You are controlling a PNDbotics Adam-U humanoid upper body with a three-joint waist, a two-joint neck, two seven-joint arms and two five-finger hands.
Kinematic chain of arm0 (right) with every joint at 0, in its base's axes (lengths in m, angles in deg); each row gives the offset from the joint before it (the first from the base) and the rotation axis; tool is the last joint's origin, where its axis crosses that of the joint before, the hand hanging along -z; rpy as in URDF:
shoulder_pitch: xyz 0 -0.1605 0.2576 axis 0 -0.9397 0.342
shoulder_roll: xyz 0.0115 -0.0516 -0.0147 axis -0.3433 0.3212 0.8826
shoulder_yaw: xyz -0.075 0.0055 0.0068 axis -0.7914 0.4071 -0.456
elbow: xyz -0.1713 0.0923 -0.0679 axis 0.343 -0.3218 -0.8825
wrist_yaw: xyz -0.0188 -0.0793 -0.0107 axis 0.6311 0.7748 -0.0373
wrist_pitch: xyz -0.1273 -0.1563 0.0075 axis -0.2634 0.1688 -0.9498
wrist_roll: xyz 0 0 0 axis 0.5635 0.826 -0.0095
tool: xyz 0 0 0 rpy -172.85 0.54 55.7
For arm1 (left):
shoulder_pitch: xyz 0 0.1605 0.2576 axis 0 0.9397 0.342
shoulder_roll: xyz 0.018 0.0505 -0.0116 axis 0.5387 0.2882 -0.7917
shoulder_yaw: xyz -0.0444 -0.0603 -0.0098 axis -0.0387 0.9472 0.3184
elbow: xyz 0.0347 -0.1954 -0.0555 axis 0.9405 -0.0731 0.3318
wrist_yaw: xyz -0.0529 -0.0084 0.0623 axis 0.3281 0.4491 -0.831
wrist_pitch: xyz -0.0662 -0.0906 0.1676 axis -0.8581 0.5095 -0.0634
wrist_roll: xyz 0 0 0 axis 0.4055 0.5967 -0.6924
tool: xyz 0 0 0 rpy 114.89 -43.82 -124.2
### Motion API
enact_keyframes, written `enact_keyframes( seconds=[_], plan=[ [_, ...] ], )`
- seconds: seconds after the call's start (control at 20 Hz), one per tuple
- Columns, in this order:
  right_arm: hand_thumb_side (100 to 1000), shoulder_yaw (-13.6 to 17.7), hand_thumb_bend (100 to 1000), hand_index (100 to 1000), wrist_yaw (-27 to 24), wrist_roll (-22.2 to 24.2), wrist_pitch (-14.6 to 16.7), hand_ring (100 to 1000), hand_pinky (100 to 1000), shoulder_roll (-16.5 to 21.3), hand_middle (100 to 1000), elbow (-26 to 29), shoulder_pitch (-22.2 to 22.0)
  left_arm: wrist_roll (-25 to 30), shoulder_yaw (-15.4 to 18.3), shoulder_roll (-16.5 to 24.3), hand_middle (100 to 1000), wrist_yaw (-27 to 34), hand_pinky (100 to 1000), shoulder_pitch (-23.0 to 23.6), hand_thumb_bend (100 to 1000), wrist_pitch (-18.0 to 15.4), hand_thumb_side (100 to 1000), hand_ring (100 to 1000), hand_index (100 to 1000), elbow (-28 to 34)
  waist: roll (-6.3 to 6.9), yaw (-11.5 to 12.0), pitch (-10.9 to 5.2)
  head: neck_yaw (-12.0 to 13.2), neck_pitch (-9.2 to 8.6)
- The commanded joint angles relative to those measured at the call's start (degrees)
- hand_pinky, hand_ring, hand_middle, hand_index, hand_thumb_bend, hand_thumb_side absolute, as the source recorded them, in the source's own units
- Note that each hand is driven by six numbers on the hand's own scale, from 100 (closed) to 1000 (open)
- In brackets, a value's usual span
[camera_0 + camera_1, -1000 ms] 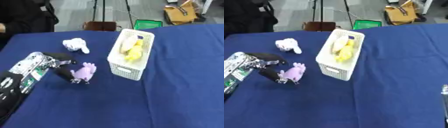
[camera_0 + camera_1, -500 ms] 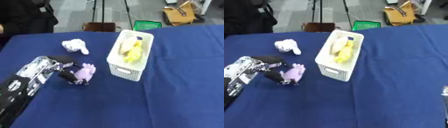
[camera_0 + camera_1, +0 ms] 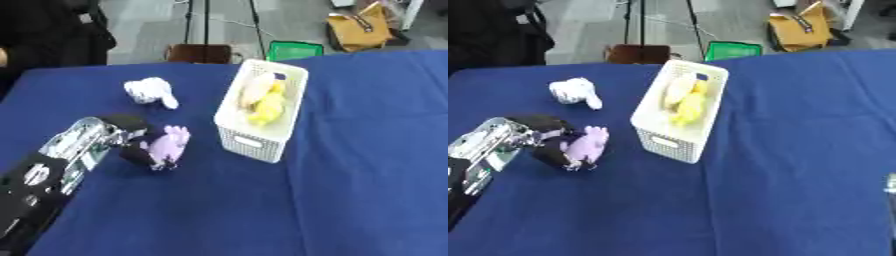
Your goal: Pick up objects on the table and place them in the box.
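Box: a white slotted box (image 3: 262,120) stands near the middle of the blue bench (image 3: 367,165), its long side running away from the robot, top open.
Inside the box: a yellow soft toy (image 3: 269,104) and a pale, cream-coloured one (image 3: 255,86) lie together along its length.
Purple toy: a small purple plush (image 3: 165,146) lies on the bench left of the box, near it but apart.
Left hand: the left hand (image 3: 131,137) reaches in from the lower left, its dark fingers spread open at the left side of the purple plush.
White toy: a white plush (image 3: 149,92) lies farther back on the left, well apart from the hand and the box.
Right hand: only a sliver shows at the right edge of the right eye view (image 3: 891,186); I cannot tell how its fingers stand.
Open room: the whole right half and the near middle of the bench are bare blue cloth.
Far edge: beyond the bench lie the floor, a green crate (image 3: 295,50) and a brown bag (image 3: 360,25).
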Motion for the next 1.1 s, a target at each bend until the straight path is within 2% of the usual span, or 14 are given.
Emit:
enact_keyframes(
  seconds=[0.05, 0.3, 0.35, 0.5, 0.6, 0.65, 0.7, 0.75, 1.1],
  plan=[
    [936, 0.0, 100, 742, -0.4, 0.0, 0.3, 772, 818, 0.5, 659, 0.9, 0.7, 0.2, 0.2, 0.6, 878, -0.8, 810, -1.4, 492, -0.6, 790, 857, 940, -0.4, -0.13, -0.1, -0.85, 0.3, -0.61],
    [934, 0.0, 100, 743, -0.5, 0.0, 0.2, 772, 819, 0.5, 659, 0.9, 0.8, -0.4, 0.3, 0.2, 840, -0.8, 773, -1.5, 438, -1.3, 800, 820, 896, -0.8, -0.13, -0.3, -0.80, 0.5, -0.62],
    [932, 0.0, 100, 743, -0.5, -0.1, 0.2, 773, 819, 0.5, 660, 0.9, 0.7, -0.7, 0.3, 0.2, 805, -0.6, 743, -1.6, 392, -1.4, 803, 787, 860, -0.8, -0.12, -0.3, -0.80, 0.5, -0.60],
    [932, 0.0, 100, 743, -0.6, -0.3, 0.2, 773, 819, 0.5, 659, 0.9, 0.7, -1.5, 0.2, 0.3, 774, -0.3, 712, -1.7, 345, -1.4, 800, 758, 827, -0.6, -0.07, -0.2, -0.81, 0.5, -0.55],
    [932, 0.0, 100, 743, -0.6, -0.4, 0.2, 773, 819, 0.5, 659, 0.9, 0.7, -1.9, 0.1, 0.3, 774, -0.2, 712, -1.8, 345, -1.2, 800, 758, 827, -0.7, -0.07, -0.2, -0.82, 0.6, -0.54],
    [931, 0.0, 100, 744, -0.6, -0.5, 0.2, 773, 818, 0.5, 659, 0.9, 0.7, -2.0, 0.0, 0.4, 731, -0.2, 666, -1.8, 250, -1.2, 777, 713, 777, -0.7, -0.08, -0.2, -0.87, 0.6, -0.57],
    [931, 0.0, 100, 744, -0.6, -0.5, 0.2, 773, 818, 0.6, 659, 0.9, 0.6, -2.0, -0.1, 0.5, 731, -0.2, 666, -1.8, 250, -1.2, 777, 713, 777, -0.7, -0.09, -0.2, -0.90, 0.6, -0.59],
    [931, 0.0, 100, 744, -0.6, -0.6, 0.2, 773, 818, 0.6, 659, 0.9, 0.6, -2.1, -0.1, 0.5, 713, -0.3, 648, -1.9, 191, -1.2, 762, 695, 763, -0.7, -0.09, -0.2, -0.95, 0.6, -0.64],
    [930, 0.0, 100, 744, -0.6, -0.7, 0.2, 773, 818, 0.6, 659, 0.9, 0.5, -1.6, -0.5, 0.7, 689, -0.4, 625, -2.3, 169, -1.4, 754, 670, 741, -0.4, -0.03, -0.1, -1.16, 0.7, -0.72]
  ],
)
